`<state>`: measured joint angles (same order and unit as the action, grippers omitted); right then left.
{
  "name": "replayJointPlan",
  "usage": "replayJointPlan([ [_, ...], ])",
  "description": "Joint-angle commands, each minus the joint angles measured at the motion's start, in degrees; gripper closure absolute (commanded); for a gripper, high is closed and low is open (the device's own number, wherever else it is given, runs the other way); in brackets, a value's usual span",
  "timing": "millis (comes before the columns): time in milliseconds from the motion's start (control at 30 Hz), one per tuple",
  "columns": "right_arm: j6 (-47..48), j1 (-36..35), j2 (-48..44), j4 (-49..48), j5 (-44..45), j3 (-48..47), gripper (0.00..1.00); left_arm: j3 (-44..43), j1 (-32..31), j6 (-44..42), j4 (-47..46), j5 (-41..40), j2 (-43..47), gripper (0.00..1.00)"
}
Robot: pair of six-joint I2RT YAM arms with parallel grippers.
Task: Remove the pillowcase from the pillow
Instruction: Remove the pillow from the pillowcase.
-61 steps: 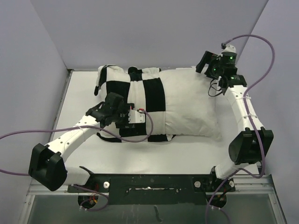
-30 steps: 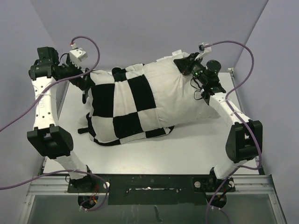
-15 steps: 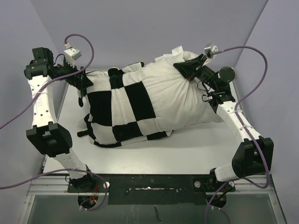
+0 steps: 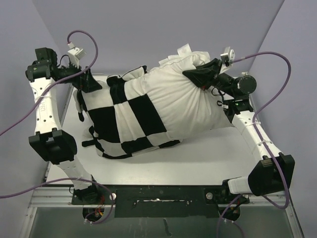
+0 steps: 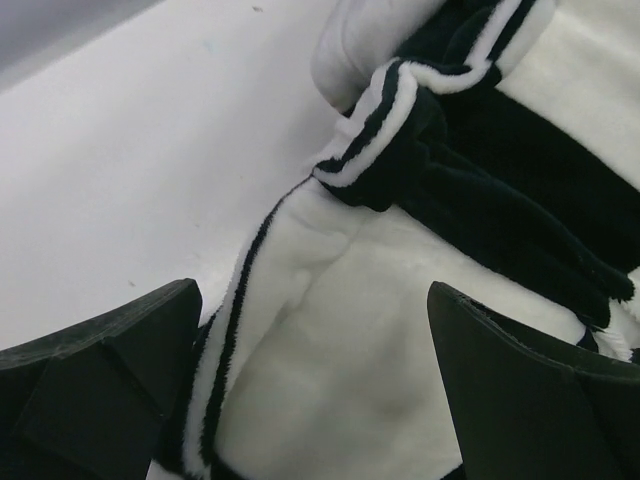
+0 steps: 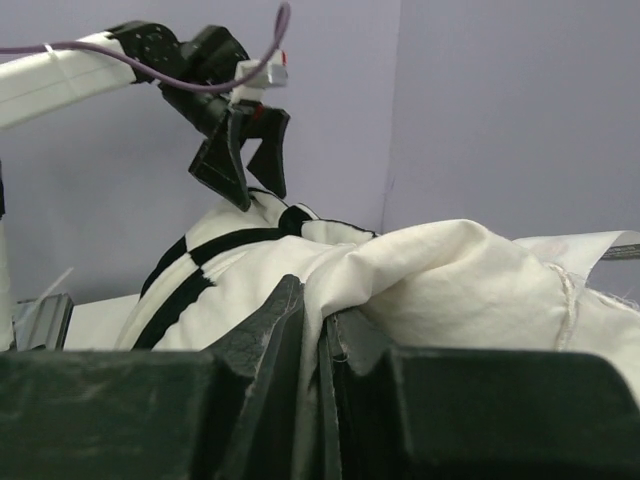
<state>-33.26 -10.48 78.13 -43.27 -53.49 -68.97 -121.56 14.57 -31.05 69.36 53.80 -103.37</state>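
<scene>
The plain white pillow point(image 4: 183, 104) lies across the table with its right end raised. My right gripper point(image 4: 199, 77) is shut on a pinch of the pillow's white fabric point(image 6: 420, 270), the jaws pressed together around it point(image 6: 325, 335). The black-and-white checkered pillowcase point(image 4: 124, 119) covers the pillow's left half. My left gripper point(image 4: 89, 82) hangs open over the pillowcase's far left corner. In the left wrist view its fingers point(image 5: 100, 385) stand wide apart, with the pillowcase's white inner side and black-edged hem point(image 5: 330, 330) between them. The right wrist view shows the left gripper point(image 6: 245, 165) just above the pillowcase point(image 6: 195, 275).
Grey walls close in the white table point(image 4: 198, 158) at the back and on both sides. Purple cables point(image 4: 270, 57) loop from both wrists. A black base rail point(image 4: 163, 193) runs along the near edge between the arm mounts.
My right gripper has lifted the pillow's right end higher and moved leftward. The left gripper is now open at the pillowcase's far left corner, having moved well up and to the left.
</scene>
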Motion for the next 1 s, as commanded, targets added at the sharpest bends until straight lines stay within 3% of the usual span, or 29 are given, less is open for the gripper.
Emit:
replayJointPlan([
  [0,-1.18,-0.72,-6.14,-14.50,-2.02,-2.91,1.00,3.48,-0.11,2.79,0.76,1.80,-0.12,0.02],
  [267,0.99,-0.70,-8.62,-11.65,-3.09,-1.13,1.00,5.56,0.46,-2.29,6.99,3.11,-0.38,0.02],
  [300,1.11,-0.57,-8.81,-11.12,-3.10,-1.02,1.00,5.58,0.59,-3.57,8.35,3.49,-0.48,0.07],
  [400,1.60,0.03,-9.37,-9.57,-2.83,-0.58,1.00,5.67,0.64,-6.37,11.64,3.23,-1.14,0.33],
  [500,1.37,0.99,-9.70,-8.53,-2.60,-0.04,1.00,7.06,1.18,-8.11,11.49,1.82,-0.53,0.75],
  [600,1.68,2.59,-9.79,-3.82,-1.90,-0.17,1.00,10.91,1.86,-6.80,5.93,-0.75,2.53,1.00],
  [800,7.62,7.03,-10.64,17.39,5.94,-0.85,1.00,17.61,1.95,-6.64,-5.97,-8.73,9.18,1.00],
  [900,15.05,7.31,-12.86,29.37,17.15,1.08,1.00,17.37,2.37,-6.68,-8.59,-13.92,9.68,1.00],
  [967,18.18,7.53,-14.13,37.66,29.90,2.34,1.00,16.68,2.82,-6.57,-10.49,-17.42,9.53,1.00],
])
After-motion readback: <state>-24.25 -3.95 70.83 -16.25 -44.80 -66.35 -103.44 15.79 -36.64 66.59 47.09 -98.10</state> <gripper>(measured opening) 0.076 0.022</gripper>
